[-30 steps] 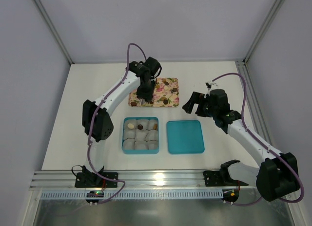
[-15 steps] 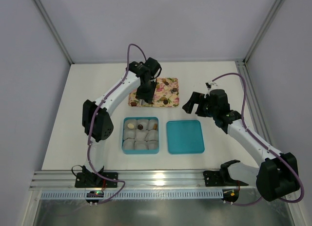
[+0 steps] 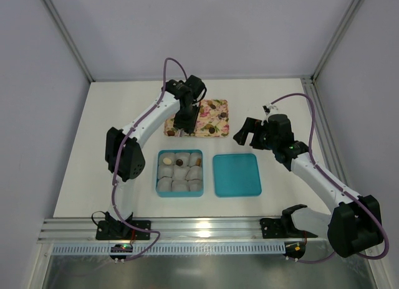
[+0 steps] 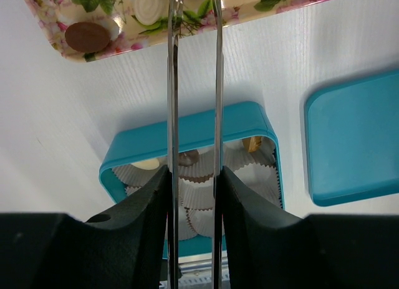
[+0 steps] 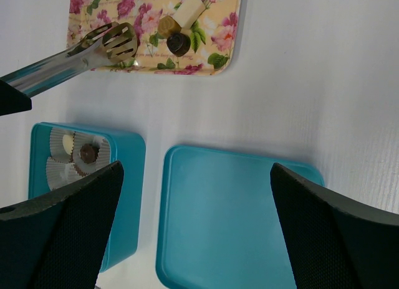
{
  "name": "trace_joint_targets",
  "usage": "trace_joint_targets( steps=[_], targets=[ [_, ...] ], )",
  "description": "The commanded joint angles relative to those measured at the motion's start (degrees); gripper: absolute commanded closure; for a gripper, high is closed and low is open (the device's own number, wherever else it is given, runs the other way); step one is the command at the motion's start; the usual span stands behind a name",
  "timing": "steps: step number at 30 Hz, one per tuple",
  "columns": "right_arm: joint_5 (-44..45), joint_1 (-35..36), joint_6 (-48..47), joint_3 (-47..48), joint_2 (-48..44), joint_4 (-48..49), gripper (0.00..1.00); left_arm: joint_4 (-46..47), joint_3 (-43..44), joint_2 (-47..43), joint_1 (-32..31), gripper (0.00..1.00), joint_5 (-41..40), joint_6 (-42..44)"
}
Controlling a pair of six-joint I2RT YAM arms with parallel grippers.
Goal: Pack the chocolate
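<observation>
The left gripper (image 4: 192,177) is clamped narrowly on metal tongs (image 4: 169,83). Their slotted tips hang over the near left part of the pink floral tray (image 5: 212,68); whether they pinch anything cannot be told. Loose chocolates (image 5: 179,43) lie on that tray. A dark chocolate (image 5: 89,152) sits in one of the paper cups (image 4: 196,198) in the teal box (image 5: 124,195). The teal lid (image 5: 230,220) lies just beside the box. The right gripper (image 5: 196,170) hovers off the tray's right end, spread wide and holding nothing.
</observation>
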Motion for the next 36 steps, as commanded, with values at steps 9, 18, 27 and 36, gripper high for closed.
trace_joint_targets(
  steps=[9,18,27,36],
  targets=[
    [-0.24,0.24,-0.24,0.04,-0.63,1.29,0.00,-0.83,1.06,-0.64,0.02,0.73,0.32,1.35],
    [0.12,0.33,-0.50,-0.14,-0.90,1.12,0.00,-2.06,5.37,-0.29,0.02,0.73,-2.41,1.70],
    [0.12,0.24,-0.33,-0.23,-0.81,1.03,0.00,-2.68,6.51,-0.55,0.11,0.74,-2.94,1.87],
    [-0.06,0.33,-0.24,-0.49,-0.81,1.29,0.00,-2.86,5.11,-3.10,0.11,0.74,-2.94,1.61]
  ],
)
